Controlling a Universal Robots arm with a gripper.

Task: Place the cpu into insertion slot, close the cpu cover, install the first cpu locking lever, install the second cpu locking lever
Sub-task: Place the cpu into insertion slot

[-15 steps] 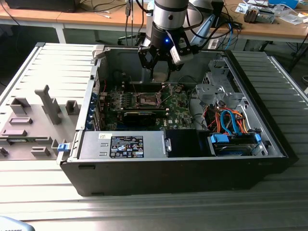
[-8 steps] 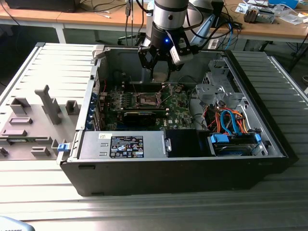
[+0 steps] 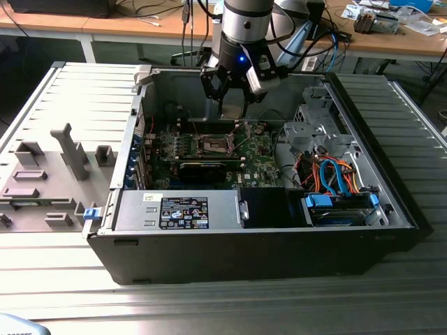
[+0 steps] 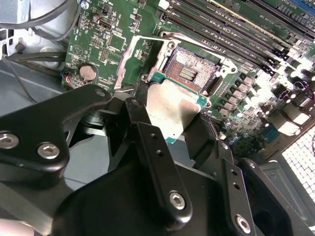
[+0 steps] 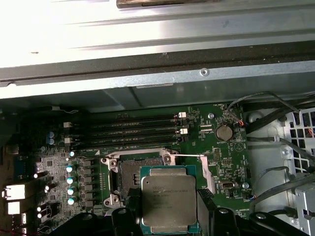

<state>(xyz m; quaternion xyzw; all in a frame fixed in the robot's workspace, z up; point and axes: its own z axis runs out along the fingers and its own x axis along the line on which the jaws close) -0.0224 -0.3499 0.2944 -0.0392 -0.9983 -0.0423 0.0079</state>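
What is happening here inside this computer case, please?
A robot arm reaches into the open computer case. Its hand is shut on the cpu, gripping it by two opposite edges, and holds it close to the insertion slot, not in it. The slot is empty, with its dark centre showing, and the cpu cover is swung open beside it. The chip is not yet seated.

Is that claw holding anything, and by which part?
Yes: the claw grips the small flat grey-beige square chip by two opposite edges.
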